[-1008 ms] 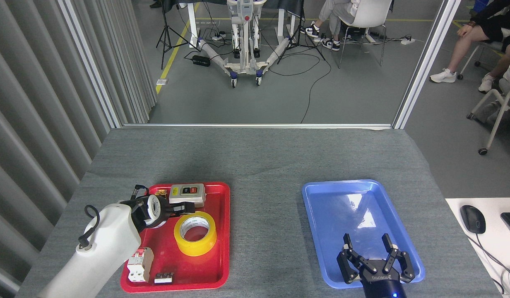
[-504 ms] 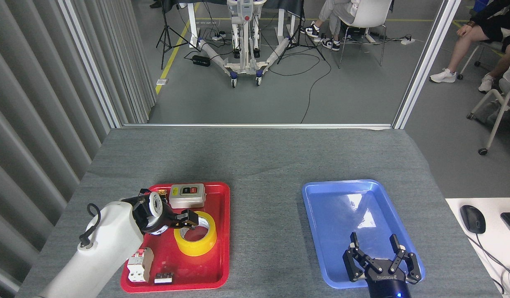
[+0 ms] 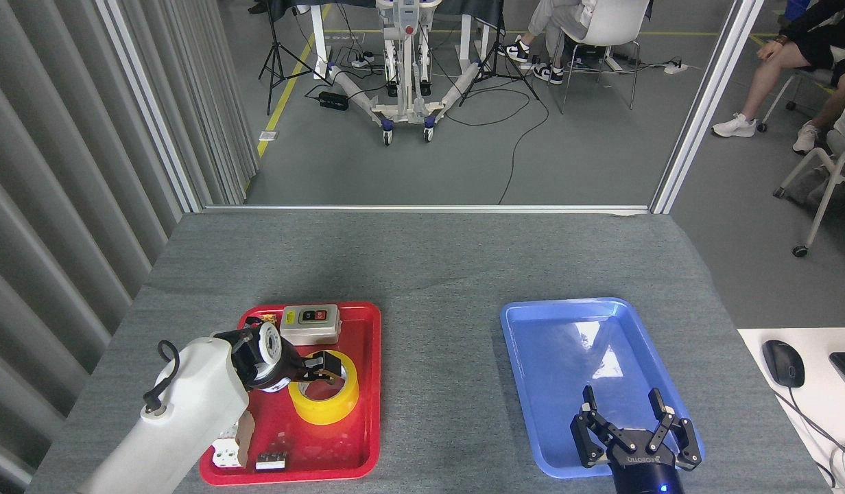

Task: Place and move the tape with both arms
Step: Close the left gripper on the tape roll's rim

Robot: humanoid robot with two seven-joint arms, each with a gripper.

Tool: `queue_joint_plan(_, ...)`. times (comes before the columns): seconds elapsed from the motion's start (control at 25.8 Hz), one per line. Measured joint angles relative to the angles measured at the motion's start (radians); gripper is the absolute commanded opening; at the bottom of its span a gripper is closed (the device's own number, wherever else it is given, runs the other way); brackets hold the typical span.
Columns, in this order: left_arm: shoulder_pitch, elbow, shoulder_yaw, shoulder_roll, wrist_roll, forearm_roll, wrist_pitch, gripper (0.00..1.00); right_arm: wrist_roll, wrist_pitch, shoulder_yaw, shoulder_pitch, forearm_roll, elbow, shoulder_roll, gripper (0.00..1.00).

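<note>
The tape [image 3: 326, 410], a wide yellow roll with a white core, lies flat in the red tray [image 3: 374, 412] at the left. My left gripper [image 3: 319, 367] comes in from the left and hangs over the roll's back-left rim. Its black fingers are apart, one over the core hole and one near the rim, and they hold nothing. At the right, my right gripper [image 3: 632, 415] is open and empty over the near end of the blue tray [image 3: 566, 343].
The red tray also holds a grey switch box [image 3: 311, 324] behind the tape, a white circuit breaker [image 3: 223, 449] and a small black block [image 3: 270, 461] at its front. A mouse [image 3: 782, 362] lies on a white desk at the right. People sit beyond the table.
My left gripper has moved right and down, from beside the switch box onto the tape's back rim. The right gripper has moved slightly to the right, still open.
</note>
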Motion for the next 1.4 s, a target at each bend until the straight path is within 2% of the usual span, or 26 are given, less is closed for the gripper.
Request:
queue_joint_plan(0.54, 0.003, 0.111, -0.033, -0.008, 0.105, -0.014, -0.084, 0.99, 0.000, -0.004, -0.003, 0.001, 0.000, 0.000, -0.001, 1.00)
queue_joint_plan(0.7, 0.003, 0.133, -0.039, -0.008, 0.144, -0.040, -0.109, 0.91, 0.000, -0.004, -0.003, 0.002, 0.000, 0.000, 0.000, 1.00)
queue_joint_plan(0.78, 0.003, 0.141, -0.040, -0.008, 0.158, -0.048, -0.115, 0.77, 0.000, -0.004, -0.002, 0.002, 0.000, 0.000, 0.000, 1.00)
queue_joint_plan(0.89, 0.003, 0.149, -0.040, -0.008, 0.168, -0.052, -0.119, 0.66, 0.000, -0.004, -0.001, 0.002, 0.000, 0.000, 0.000, 1.00)
queue_joint_plan(1.05, 0.003, 0.152, -0.040, -0.008, 0.171, -0.054, -0.128, 0.65, 0.001, -0.005, 0.000, 0.004, 0.001, 0.001, 0.002, 1.00)
queue_joint_plan(1.2, 0.003, 0.153, -0.040, -0.008, 0.173, -0.054, -0.132, 0.54, 0.001, -0.005, -0.001, 0.005, 0.001, 0.002, 0.003, 1.00)
queue_joint_plan(1.4, 0.003, 0.151, -0.039, -0.007, 0.175, -0.047, -0.145, 0.54, 0.001, -0.005, -0.001, 0.006, 0.004, 0.001, 0.006, 1.00)
